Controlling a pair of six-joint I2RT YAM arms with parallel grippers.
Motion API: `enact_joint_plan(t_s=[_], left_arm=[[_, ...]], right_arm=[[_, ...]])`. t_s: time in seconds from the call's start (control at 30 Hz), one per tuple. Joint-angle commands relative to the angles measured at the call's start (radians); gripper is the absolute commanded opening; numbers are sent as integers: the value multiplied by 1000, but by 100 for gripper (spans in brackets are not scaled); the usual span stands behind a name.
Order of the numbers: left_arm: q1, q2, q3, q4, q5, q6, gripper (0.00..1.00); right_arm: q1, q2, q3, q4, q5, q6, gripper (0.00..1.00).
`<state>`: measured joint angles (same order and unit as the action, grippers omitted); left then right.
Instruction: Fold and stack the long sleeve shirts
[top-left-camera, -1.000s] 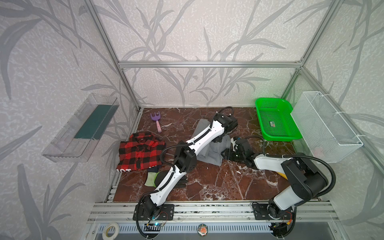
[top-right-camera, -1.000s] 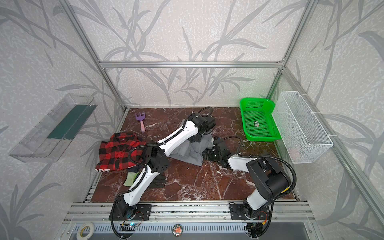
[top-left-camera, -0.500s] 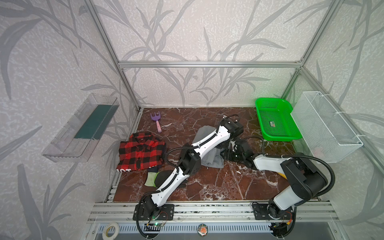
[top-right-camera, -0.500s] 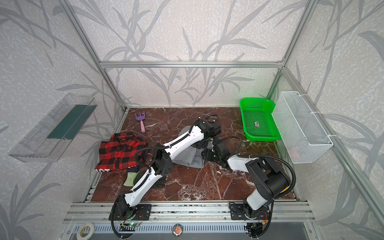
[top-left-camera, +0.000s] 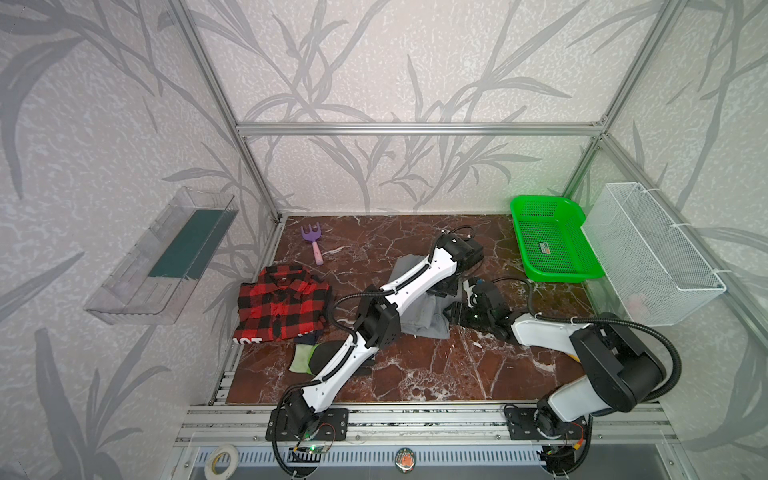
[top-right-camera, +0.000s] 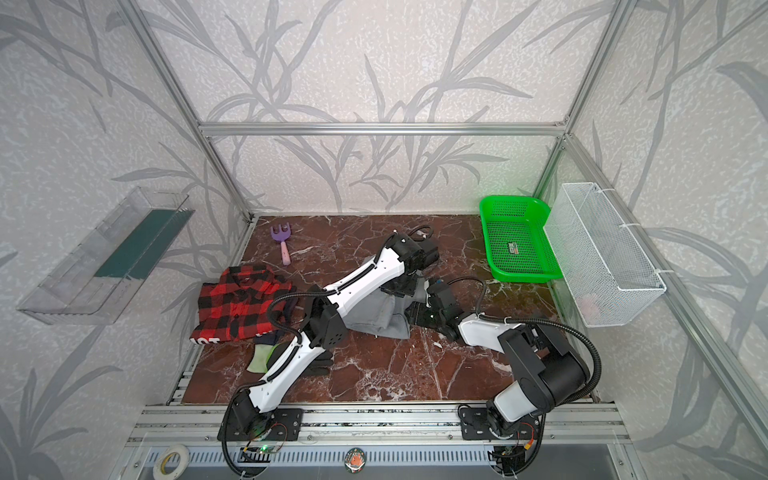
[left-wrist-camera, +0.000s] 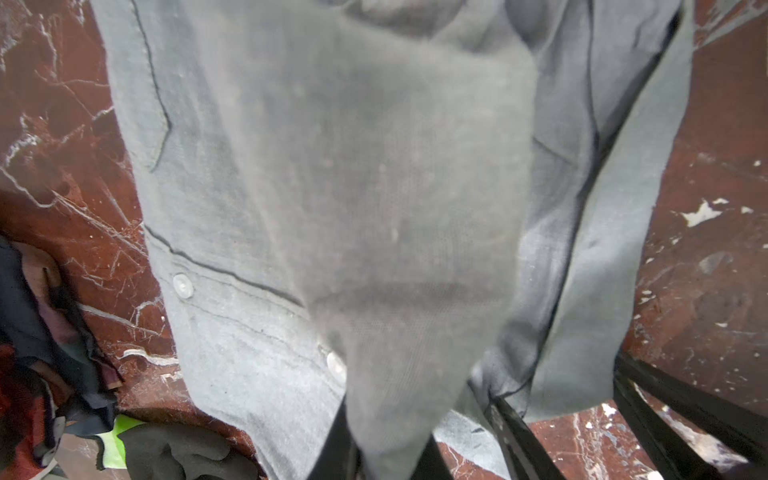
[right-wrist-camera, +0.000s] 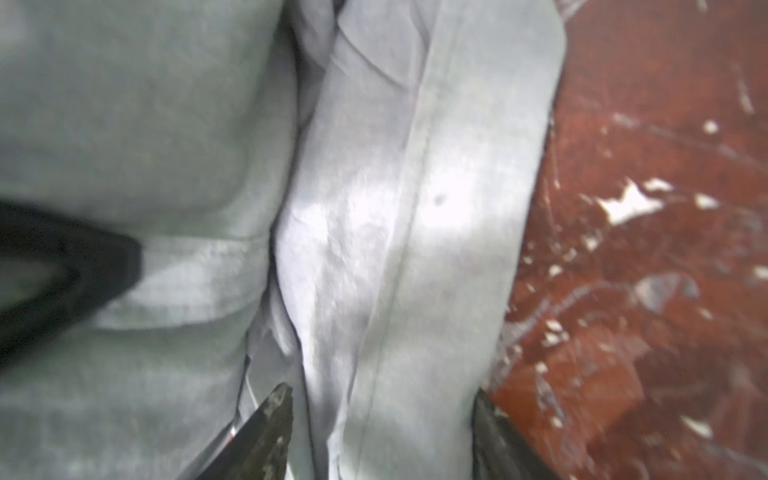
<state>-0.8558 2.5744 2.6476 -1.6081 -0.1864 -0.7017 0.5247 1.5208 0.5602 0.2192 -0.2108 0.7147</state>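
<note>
left hand (top-left-camera: 446, 289): jaws narrow, pinching a raised fold of the grey shirt (top-left-camera: 419, 318). In the left wrist view the fold hangs straight off the hand (left-wrist-camera: 382, 449) and blurs most of the frame. Two white buttons (left-wrist-camera: 183, 286) visible on the cloth lying past it.

right hand (top-left-camera: 454, 309): jaws wide, straddling a folded band of the same shirt (right-wrist-camera: 415, 208) at its edge, one finger (right-wrist-camera: 270, 419) on each side. Can't tell if pressing the cloth. Sits just beside the left hand.

grey shirt: bunched on the desk (top-left-camera: 436, 370) under both hands, same in both top views.

plaid shirt (top-left-camera: 282, 303): red-and-black, flat on the desk, well apart from the left hand, out past that arm's elbow. white lettering (top-left-camera: 249, 340) at the hem, only "ST" readable.

black glove (top-left-camera: 309, 358), yellow-green cuff: just beside the plaid hem, partly under the left arm.

green basket (top-left-camera: 557, 275): beyond the right hand, well apart. small label (top-left-camera: 545, 248) inside, too small to read.
</note>
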Motion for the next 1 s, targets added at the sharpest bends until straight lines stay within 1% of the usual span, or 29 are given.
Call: enact_joint_plan(t_s=[0.0, 0.1, 0.17, 0.23, 0.27, 0.3, 0.43, 0.47, 0.5, 0.6, 0.7, 0.8, 0.83, 0.87, 0.9, 0.97], left_arm=[[8, -49, 23, -47, 10, -12, 19], [9, -48, 23, -58, 10, -16, 19], [9, -54, 23, -60, 11, -16, 26], [8, -68, 23, -51, 14, -10, 28], [9, -79, 23, -46, 18, -10, 37], [8, -90, 24, -39, 19, -10, 41], [8, -141, 22, 10, 56, -8, 45], [6, -152, 21, 24, 75, -7, 66], [6, -161, 22, 33, 92, -8, 69], [6, -198, 22, 57, 119, -10, 70], [16, -256, 20, 50, 74, -11, 70], [39, -346, -33, 53, -13, -1, 70], [43, -398, -96, 88, -46, 13, 70], [47, -459, -187, 140, -70, 28, 70], [51, -511, -271, 192, -79, 37, 70], [69, -647, -492, 338, -72, 47, 69]], right_arm=[[6, -33, -33, -143, 30, 17, 65], [5, -59, -33, -160, 38, 17, 66], [6, -73, -26, -180, 33, 15, 66], [6, -95, -26, -190, 36, 17, 66], [6, -106, -26, -200, 37, 17, 66], [5, -118, -25, -208, 39, 17, 66], [6, -179, -9, -260, 49, 11, 66], [6, -194, -3, -276, 52, 9, 66], [6, -207, 2, -289, 56, 7, 66], [5, -253, 21, -334, 65, 6, 66], [5, -286, 54, -364, 57, 1, 63], [5, -300, 115, -410, 51, -19, 51], [6, -301, 136, -417, 50, -26, 44], [5, -299, 155, -421, 48, -32, 36], [5, -295, 177, -429, 50, -39, 32], [3, -274, 225, -439, 54, -47, 25]])
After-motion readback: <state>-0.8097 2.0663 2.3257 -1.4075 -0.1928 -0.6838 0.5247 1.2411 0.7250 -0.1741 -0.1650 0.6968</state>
